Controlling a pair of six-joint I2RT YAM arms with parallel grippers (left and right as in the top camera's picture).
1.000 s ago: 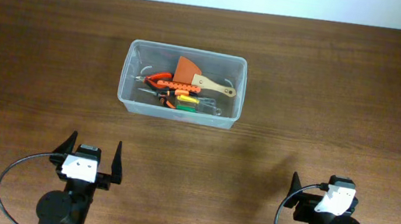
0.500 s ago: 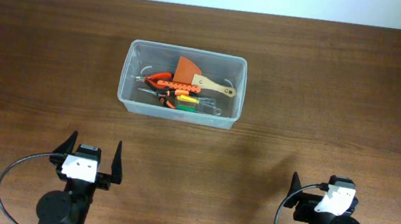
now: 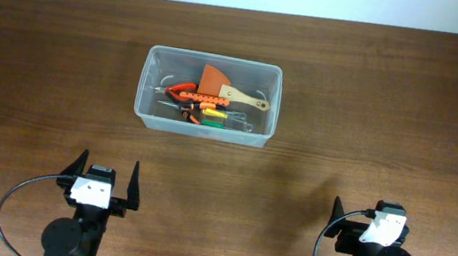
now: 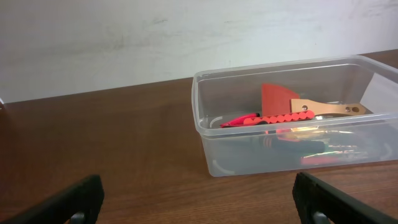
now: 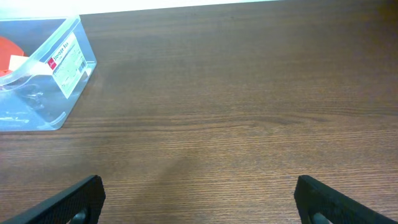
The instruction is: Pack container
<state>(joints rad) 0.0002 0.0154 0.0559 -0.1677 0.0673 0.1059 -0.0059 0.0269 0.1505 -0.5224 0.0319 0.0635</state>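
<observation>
The container (image 3: 144,109) is a clear plastic bin at the table's middle back. In it lie an orange scraper with a wooden handle (image 3: 227,91), red pliers (image 3: 182,90) and other small tools. It also shows in the left wrist view (image 4: 205,137) and at the left edge of the right wrist view (image 5: 68,68). My left gripper (image 3: 103,171) is open and empty at the front left, well short of the bin. My right gripper (image 3: 367,217) is open and empty at the front right.
The brown wooden table (image 3: 373,121) runs to a white wall at the back (image 4: 124,37). A label shows on the bin's end wall (image 5: 67,59).
</observation>
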